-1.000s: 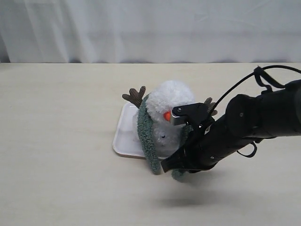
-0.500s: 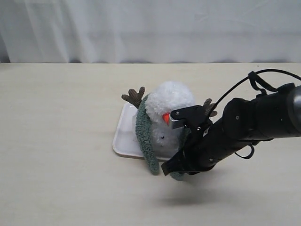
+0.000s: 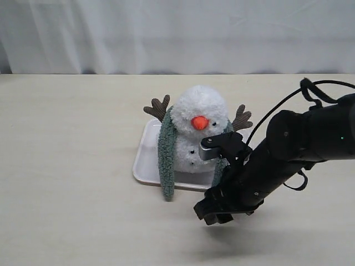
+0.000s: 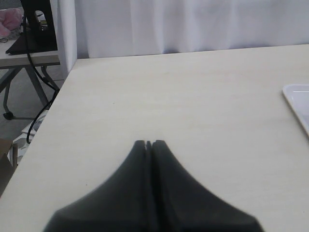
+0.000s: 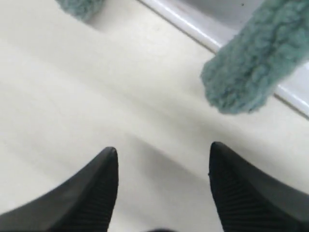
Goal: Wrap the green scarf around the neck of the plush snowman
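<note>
Green scarf (image 3: 166, 160) drapes round the plush snowman's (image 3: 199, 108) neck, ends hanging lengthwise down its front. Right gripper (image 5: 161, 152), fingers spread and empty, has one end just ahead; left gripper (image 4: 149, 143), fingers pressed together, is well apart.

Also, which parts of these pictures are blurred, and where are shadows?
Exterior view: soft even light, all sharp; the right gripper throws a faint shadow on the table. Left wrist view: the left gripper is blurred, the table sharp. Right wrist view: the green scarf looks slightly soft.
</note>
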Robot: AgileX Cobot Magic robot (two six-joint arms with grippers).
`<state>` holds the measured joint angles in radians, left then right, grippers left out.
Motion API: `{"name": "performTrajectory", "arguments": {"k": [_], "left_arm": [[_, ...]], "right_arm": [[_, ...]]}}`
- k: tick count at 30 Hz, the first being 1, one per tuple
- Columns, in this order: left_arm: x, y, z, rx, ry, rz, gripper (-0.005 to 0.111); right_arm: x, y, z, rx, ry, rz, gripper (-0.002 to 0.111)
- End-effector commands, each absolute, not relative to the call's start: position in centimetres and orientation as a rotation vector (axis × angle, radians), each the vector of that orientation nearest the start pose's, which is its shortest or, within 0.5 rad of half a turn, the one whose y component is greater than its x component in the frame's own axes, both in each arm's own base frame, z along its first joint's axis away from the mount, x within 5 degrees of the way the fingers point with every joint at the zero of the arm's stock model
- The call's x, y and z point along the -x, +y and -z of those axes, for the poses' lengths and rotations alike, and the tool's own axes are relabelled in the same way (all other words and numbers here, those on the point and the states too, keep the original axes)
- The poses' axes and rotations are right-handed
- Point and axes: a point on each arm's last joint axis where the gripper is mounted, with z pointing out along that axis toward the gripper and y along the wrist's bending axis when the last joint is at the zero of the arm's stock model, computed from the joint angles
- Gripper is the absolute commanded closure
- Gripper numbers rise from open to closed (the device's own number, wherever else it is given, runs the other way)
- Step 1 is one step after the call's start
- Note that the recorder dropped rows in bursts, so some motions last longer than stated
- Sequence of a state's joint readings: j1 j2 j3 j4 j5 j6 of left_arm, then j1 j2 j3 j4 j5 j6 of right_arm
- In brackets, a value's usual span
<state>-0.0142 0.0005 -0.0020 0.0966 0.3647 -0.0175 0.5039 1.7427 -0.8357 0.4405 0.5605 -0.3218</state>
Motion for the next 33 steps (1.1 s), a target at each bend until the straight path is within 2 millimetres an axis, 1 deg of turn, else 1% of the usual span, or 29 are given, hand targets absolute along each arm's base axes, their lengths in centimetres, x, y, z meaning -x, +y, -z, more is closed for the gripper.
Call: {"name": "performTrajectory", "arguments": {"k": [1, 6, 13, 15, 17, 26, 33], "left_arm": [[-5.3, 0.2, -18.1, -0.055, 1.839, -0.072, 0.107], [-5.3, 0.2, -18.1, -0.055, 1.839, -0.072, 0.107], [-5.3, 0.2, -18.1, -0.055, 1.839, -0.072, 0.107], [-5.3, 0.2, -18.1, -0.055, 1.837, -0.072, 0.107], [-5.3, 0.2, -18.1, -0.055, 1.837, -0.072, 0.107], [-5.3, 0.2, -18.1, -0.055, 1.837, -0.072, 0.107], [-5.3, 0.2, -18.1, -0.055, 1.837, -0.072, 0.107]], "right_arm": [[-23.5, 15.6, -16.4, 0.727, 2.878, -0.471, 0.054], [-22.2, 15.2, -19.8, 0.730, 2.815, -0.517, 0.054], [-20.7, 14.3, -24.4, 0.684, 2.649, -0.560, 0.054], [-20.2, 14.1, -25.4, 0.682, 2.607, -0.568, 0.058], [-19.7, 13.8, -26.4, 0.674, 2.558, -0.574, 0.067], [-16.9, 11.6, -28.4, 0.651, 2.314, -0.521, 0.104], [-14.4, 10.0, -29.5, 0.614, 2.174, -0.520, 0.104]]}}
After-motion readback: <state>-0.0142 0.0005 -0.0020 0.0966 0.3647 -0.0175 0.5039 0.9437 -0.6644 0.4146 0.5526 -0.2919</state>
